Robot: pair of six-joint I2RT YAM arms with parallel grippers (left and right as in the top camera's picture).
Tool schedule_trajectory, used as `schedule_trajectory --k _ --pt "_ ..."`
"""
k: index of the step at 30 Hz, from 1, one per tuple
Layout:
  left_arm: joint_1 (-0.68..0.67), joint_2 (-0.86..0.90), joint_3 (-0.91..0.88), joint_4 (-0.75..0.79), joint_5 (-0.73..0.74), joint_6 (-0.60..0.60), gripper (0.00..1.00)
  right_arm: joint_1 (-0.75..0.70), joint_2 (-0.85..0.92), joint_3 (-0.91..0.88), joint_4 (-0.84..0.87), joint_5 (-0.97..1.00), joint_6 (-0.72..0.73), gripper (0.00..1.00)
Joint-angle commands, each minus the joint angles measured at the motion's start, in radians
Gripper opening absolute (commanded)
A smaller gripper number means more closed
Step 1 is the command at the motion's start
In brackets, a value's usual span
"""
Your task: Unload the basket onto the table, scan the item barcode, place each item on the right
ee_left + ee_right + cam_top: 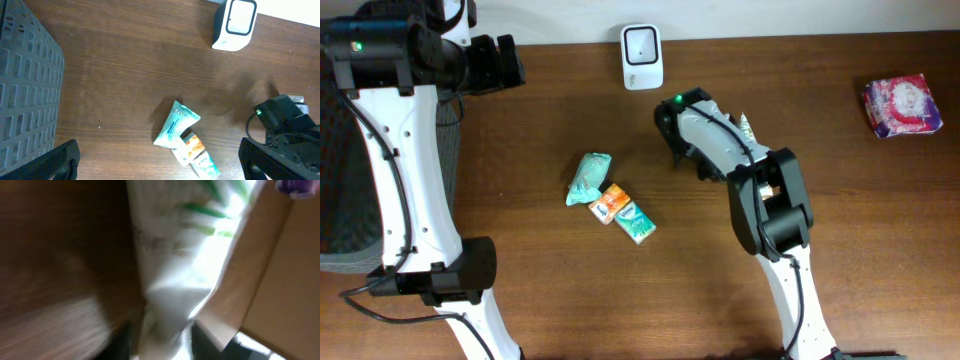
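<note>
Though blur hides whether my right fingers pinch it, the packet (185, 255) fills their view, lying lengthwise; the scanner (641, 57) sits near, up-left. Left fingers (55, 162) hang spread, farther off.

Both arms share one build: long white rounded shells between chunky black cylindrical joints. A thin black cable runs along the left arm (395, 170) and another along the right arm (715, 132). Each carries a small green light (358, 46) on a black housing. The left end effector (159, 150) has matte black, blocky fingers (57, 160).
</note>
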Motion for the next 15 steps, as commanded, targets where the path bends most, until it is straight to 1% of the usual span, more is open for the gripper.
schedule_trajectory --k 1,3,4,5,6,7,9,10,11,12,13,14,15 --pt "0.0 -0.026 0.012 0.0 0.01 0.005 0.99 0.082 -0.017 0.114 -0.002 -0.139 -0.037 0.64" --pt "0.0 -0.026 0.012 0.0 0.01 0.005 0.99 0.117 -0.017 0.202 0.013 -0.304 -0.134 0.64" --pt "0.0 -0.026 0.012 0.0 0.01 0.005 0.99 0.122 -0.017 0.252 0.005 -0.338 -0.163 0.64" --pt "0.0 -0.026 0.012 0.0 0.01 0.005 0.99 0.121 -0.017 0.293 -0.014 -0.336 -0.163 0.65" --pt "0.0 -0.026 0.012 0.0 0.01 0.005 0.99 0.109 -0.017 0.346 -0.047 -0.332 -0.162 0.71" --pt "0.0 -0.026 0.012 0.0 0.01 0.005 0.99 0.074 -0.017 0.423 -0.101 -0.333 -0.162 0.9" --pt "0.0 -0.026 0.012 0.0 0.011 0.005 0.99 -0.013 -0.017 0.516 -0.167 -0.333 -0.163 0.9" --pt "0.0 -0.026 0.012 0.0 0.01 0.005 0.99 -0.073 -0.017 0.535 -0.185 -0.334 -0.168 0.73" --pt "0.0 -0.026 0.012 0.0 0.011 0.005 0.99 -0.147 -0.017 0.534 -0.184 -0.341 -0.171 0.47" --pt "0.0 -0.026 0.012 0.0 0.01 0.005 0.99 -0.205 -0.014 0.53 -0.184 -0.367 -0.173 0.09" --pt "0.0 -0.026 0.012 0.0 0.01 0.005 0.99 -0.295 -0.014 0.51 -0.184 -0.448 -0.181 0.04" --pt "0.0 -0.026 0.012 0.0 0.01 0.005 0.99 -0.339 -0.014 0.493 -0.184 -0.495 -0.22 0.04" --pt "0.0 -0.026 0.012 0.0 0.01 0.005 0.99 -0.369 -0.014 0.47 -0.182 -0.523 -0.222 0.04"
